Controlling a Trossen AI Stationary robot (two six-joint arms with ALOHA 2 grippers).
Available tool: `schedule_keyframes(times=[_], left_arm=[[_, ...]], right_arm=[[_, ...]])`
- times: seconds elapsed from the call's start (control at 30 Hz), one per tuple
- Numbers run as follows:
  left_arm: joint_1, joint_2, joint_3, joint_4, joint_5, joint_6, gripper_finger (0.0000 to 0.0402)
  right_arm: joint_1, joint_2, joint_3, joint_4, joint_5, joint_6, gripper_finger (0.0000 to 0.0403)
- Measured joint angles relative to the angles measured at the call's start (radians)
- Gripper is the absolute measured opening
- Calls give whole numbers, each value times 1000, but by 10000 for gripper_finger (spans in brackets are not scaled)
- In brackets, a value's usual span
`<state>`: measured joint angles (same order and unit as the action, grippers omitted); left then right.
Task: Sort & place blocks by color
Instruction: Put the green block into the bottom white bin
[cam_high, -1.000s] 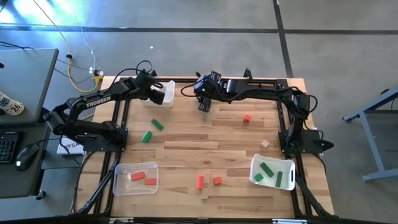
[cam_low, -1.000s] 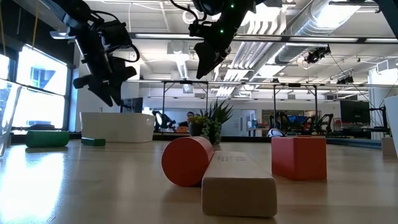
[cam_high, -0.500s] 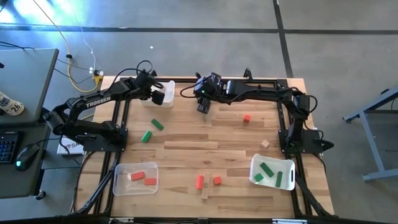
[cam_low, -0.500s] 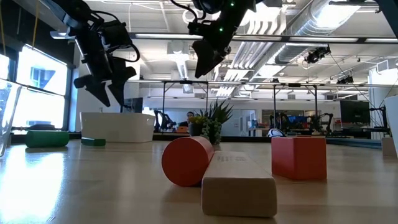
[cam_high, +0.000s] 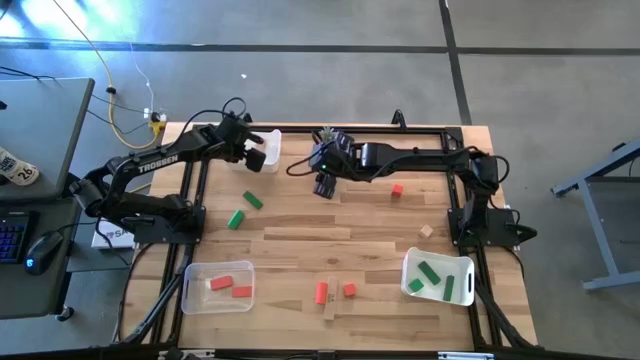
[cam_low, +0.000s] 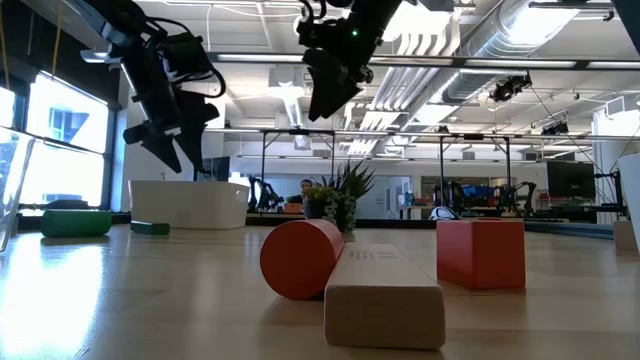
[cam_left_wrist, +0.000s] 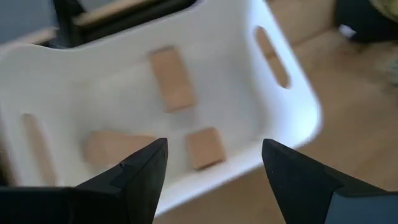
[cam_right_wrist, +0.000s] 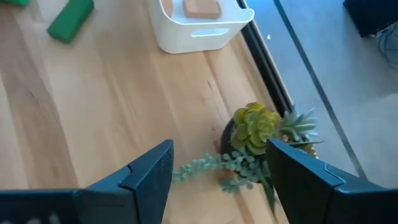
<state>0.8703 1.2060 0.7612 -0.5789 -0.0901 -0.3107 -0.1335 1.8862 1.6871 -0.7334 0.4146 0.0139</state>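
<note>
My left gripper hangs open above the white bin at the table's far left. Several tan blocks lie on that bin's floor. My right gripper is open and holds nothing, hanging over bare table near the far middle, beside the small plant. Two green blocks lie flat on the table near the left arm. A red cube and a tan cube sit toward the right. Two red blocks and a tan bar lie near the front edge.
A clear bin at the near left holds two red blocks. A white bin at the near right holds green blocks. The arms' dark frame rails run along the table's left, right and far edges. Bare wood lies in the table's middle.
My left gripper has opened its fingers wide above the far-left white bin and stayed in place. My right gripper has drifted a little toward the table's near edge, still open.
</note>
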Motion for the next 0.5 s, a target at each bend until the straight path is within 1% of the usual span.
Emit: schedule_keyframes(times=[0.1,0.23,0.37,0.5], left_arm=[[-1,0,0,0,66,-1,250],[-1,0,0,0,125,-25,250],[-11,0,19,-24,134,-26,250],[-34,0,89,-95,121,7,250]], right_arm=[[17,0,0,-7,0,51,241],[36,0,0,-19,1,111,241],[52,0,0,-33,-1,142,241],[64,0,0,-35,-7,229,241]])
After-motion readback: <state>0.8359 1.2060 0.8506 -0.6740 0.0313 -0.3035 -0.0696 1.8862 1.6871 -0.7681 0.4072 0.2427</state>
